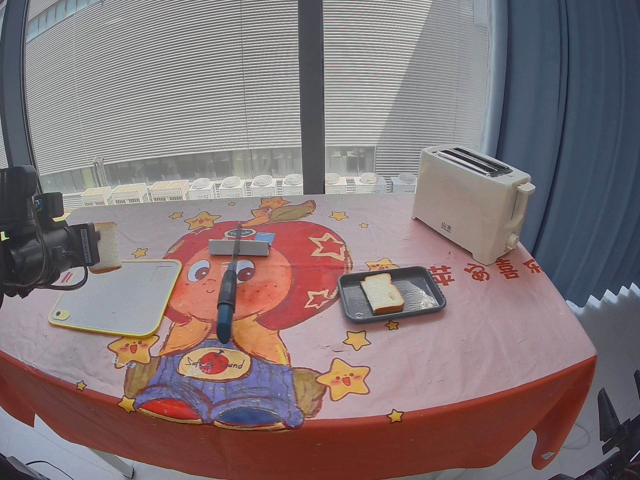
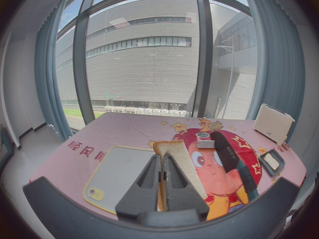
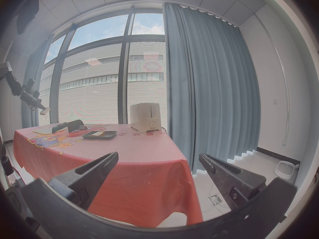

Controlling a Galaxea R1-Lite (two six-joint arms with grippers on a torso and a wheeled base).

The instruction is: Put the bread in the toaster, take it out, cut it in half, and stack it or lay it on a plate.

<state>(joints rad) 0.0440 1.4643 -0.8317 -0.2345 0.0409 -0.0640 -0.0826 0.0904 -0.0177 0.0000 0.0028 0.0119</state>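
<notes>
Two bread pieces: one slice (image 1: 108, 247) hangs pinched in the left gripper (image 2: 161, 163) above the cutting board (image 1: 120, 298), another piece (image 1: 382, 293) lies on the tray (image 1: 421, 293) by the toaster (image 1: 470, 201). The right gripper (image 3: 159, 156) gapes wide, empty.

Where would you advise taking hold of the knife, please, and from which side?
Take the knife by its handle, from above, the right gripper closing across it: the handle points toward the robot's edge, while the blade rests on the grey block.
</notes>
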